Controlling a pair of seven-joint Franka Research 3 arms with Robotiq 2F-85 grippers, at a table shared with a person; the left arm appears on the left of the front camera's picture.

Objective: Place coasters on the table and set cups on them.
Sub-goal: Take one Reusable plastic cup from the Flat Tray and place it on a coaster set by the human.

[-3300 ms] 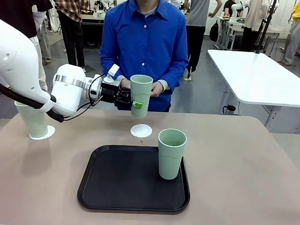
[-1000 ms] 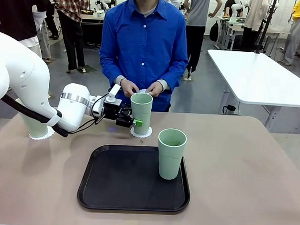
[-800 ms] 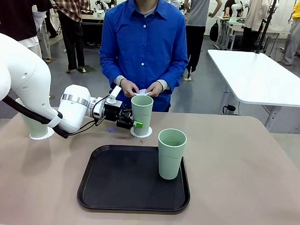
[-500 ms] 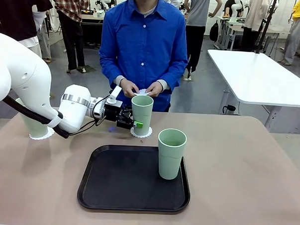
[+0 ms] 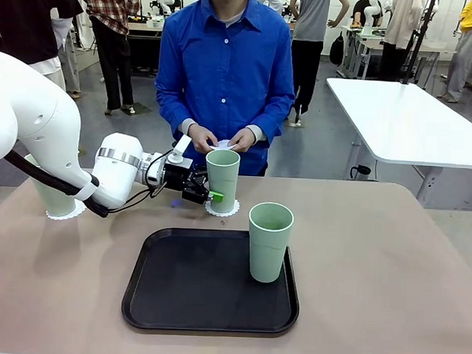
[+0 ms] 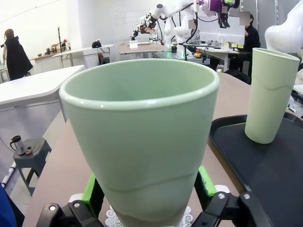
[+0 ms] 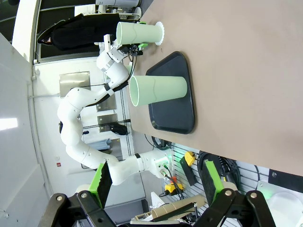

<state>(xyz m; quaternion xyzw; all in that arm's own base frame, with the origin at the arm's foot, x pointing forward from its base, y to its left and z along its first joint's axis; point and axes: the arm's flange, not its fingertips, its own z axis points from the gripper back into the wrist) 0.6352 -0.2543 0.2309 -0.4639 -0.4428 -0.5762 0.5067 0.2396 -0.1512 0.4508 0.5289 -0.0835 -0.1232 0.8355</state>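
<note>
Left pincer (image 5: 212, 193) straddles base of cup (image 5: 222, 172) standing on coaster (image 5: 221, 209) just behind black tray (image 5: 176, 300) on counter (image 5: 389, 262); pads open, not squeezing. Second cup (image 5: 269, 241) upright on tray's right half. Third cup (image 5: 55, 203) on another coaster (image 5: 78, 209) far left of tray. Right pincer (image 7: 156, 177) spread, empty.

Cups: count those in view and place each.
3 cups: one on the middle doily, inside the left gripper; one on the black tray; one on the far-left doily, partly behind the left arm.
</note>
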